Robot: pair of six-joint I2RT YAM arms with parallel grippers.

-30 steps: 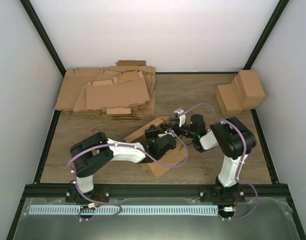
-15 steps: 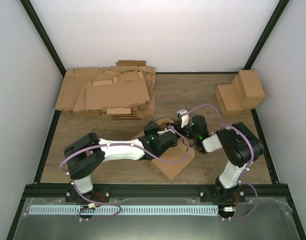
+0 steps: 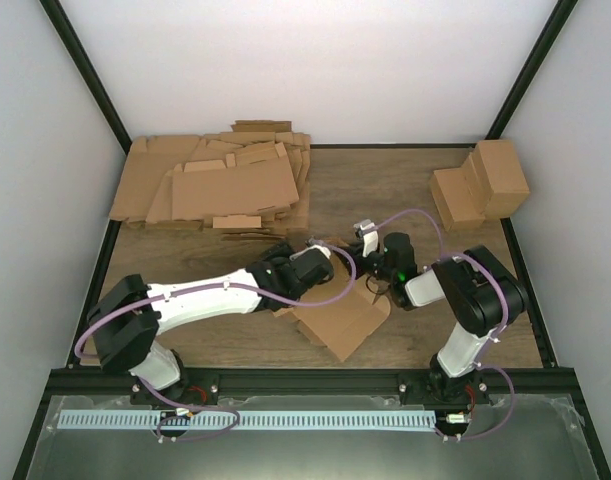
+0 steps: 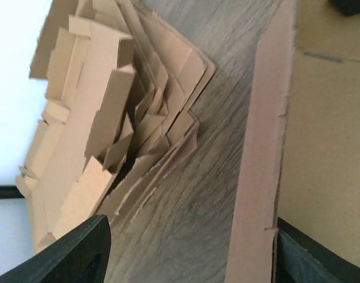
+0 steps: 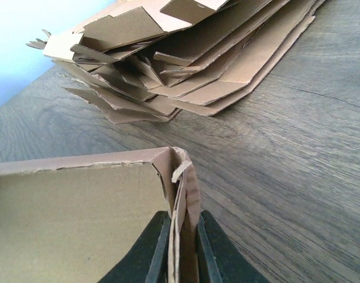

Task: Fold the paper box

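Looking down from above, the paper box (image 3: 345, 318) lies partly folded near the middle of the wooden table (image 3: 405, 190). Both arms meet at its 12 o'clock edge. The left gripper (image 3: 323, 262) extends in from 9 o'clock and the right gripper (image 3: 353, 262) from 3 o'clock. A heap of flat cardboard sheets (image 3: 220, 185) sits at 10 o'clock from the box, and folded cardboard boxes (image 3: 482, 182) sit at 2 o'clock.

From the left wrist, the dark fingers (image 4: 68, 253) stand spread wide. A raised wall of the box stands between them, near the 3 o'clock finger; whether it touches that finger cannot be told.

From the right wrist, the fingers (image 5: 150, 250) are pressed together, pinching a doubled upright corner of the box. The heap lies beyond at 12 o'clock.
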